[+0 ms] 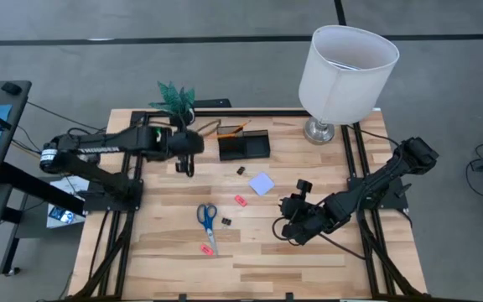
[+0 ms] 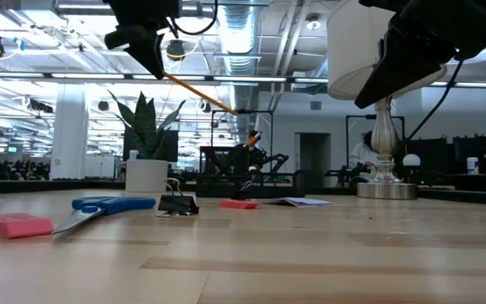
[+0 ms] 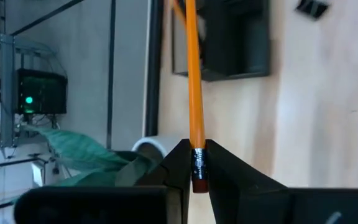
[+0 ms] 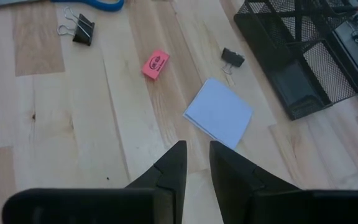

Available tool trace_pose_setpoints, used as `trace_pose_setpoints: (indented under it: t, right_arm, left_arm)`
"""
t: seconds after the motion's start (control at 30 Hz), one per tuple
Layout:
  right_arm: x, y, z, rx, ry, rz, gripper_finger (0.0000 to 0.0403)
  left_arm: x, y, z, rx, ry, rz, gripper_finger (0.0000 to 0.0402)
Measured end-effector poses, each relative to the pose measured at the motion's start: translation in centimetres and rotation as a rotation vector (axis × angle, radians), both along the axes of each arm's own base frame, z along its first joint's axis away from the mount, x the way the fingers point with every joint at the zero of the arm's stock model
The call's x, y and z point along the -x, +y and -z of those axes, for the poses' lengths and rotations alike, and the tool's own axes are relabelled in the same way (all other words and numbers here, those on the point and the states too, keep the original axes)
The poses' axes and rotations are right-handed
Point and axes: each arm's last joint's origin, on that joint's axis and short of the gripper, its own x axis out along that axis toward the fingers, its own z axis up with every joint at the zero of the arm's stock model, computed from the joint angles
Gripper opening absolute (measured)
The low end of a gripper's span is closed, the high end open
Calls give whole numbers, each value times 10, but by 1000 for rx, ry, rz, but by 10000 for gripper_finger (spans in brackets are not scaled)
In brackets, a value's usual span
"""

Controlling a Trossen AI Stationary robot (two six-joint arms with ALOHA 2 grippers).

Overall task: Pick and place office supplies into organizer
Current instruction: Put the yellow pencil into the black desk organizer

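The left arm reaches across the back of the surface (image 1: pixel 309 260), its end effector (image 3: pixel 193 163) clenched on the eraser end of the orange pencil (image 3: pixel 193 81), which slants toward the black organizer (image 1: pixel 243 148); the pencil's tip is cut off in the left wrist view. The right end effector (image 4: pixel 195 163) hovers empty above the lavender note pad (image 4: pixel 219 114), its fingers nearly closed.

One camera looks straight down over the whole wooden table (image 1: pixel 309 252), another sits at tabletop level facing across into the room, and each wrist camera peers closely past its own fingers, both catching the black mesh organizer (image 4: pixel 303 68) also seen overhead.
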Motion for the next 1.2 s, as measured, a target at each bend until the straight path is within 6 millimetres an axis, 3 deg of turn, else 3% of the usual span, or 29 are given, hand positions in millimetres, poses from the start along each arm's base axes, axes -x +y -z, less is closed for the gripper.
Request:
trace_pose_setpoints:
  t: [0.23,0.53,0.93,1.2]
  right_arm:
    - [-3,-5,0,7,5,12,66]
    - [-5,-14,2,-15,56,14,66]
    - [-4,-20,4,-25,131,0,66]
    - [-2,-21,5,-3,166,-28,66]
  left_arm:
    - [5,30,-1,-36,60,-7,30]
    - [-1,40,-2,-106,111,106,30]
    - [-25,55,33,-128,310,90,30]
    - [-32,58,40,-159,357,107,30]
